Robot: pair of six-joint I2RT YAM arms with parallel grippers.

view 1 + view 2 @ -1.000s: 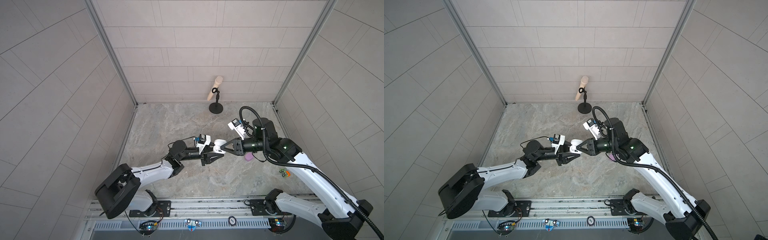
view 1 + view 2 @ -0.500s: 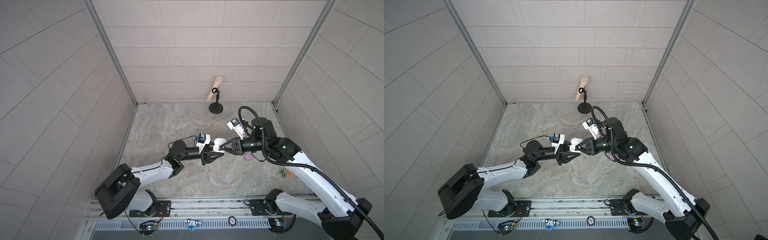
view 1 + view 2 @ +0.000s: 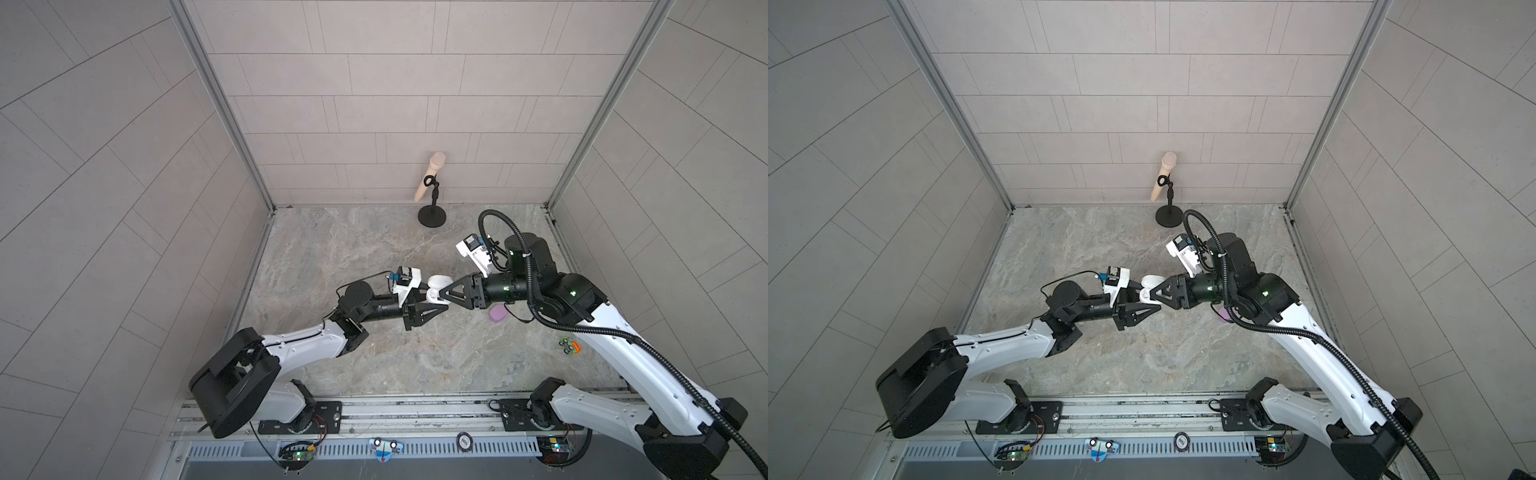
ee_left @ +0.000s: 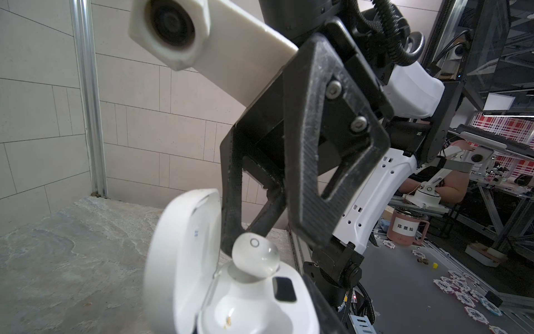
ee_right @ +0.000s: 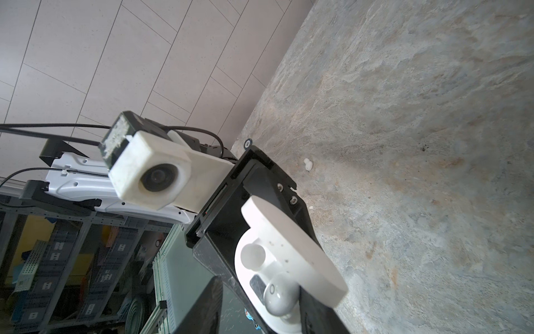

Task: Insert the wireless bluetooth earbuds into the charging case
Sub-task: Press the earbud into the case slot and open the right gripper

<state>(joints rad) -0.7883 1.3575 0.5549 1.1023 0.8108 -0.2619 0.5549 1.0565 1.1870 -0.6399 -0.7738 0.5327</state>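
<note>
Two grippers stood tip to tip at the middle of both top views, above the marbled table (image 3: 374,249). The left gripper (image 3: 432,297) was clamped on the base of the white charging case (image 3: 439,281), whose open lid stood toward the upper part of the frame. In the left wrist view the lid filled the lower left and the base's face the bottom centre. One white earbud (image 4: 255,257) stood in the upper socket of that face. Its long axis ran roughly upright in that frame, leaning slightly toward the lid at the upper left. The domed end, marked with a small ring, pointed up and out of the case toward the right gripper (image 3: 444,290). The narrow end sat down in the socket, and the bud was not flush. The right gripper's jaws were spread, with its fingers (image 4: 306,179) on either side of the bud. The right wrist view showed a gap between the bud and one finger; whether the other finger touched it could not be told. A loose earbud (image 5: 308,164) lay on the table near that frame's centre. A lilac case (image 3: 498,312) sat beneath the right arm, and a green-and-orange toy (image 3: 568,345) lay farther right. A microphone on a stand (image 3: 434,166) stood by the back wall.
</note>
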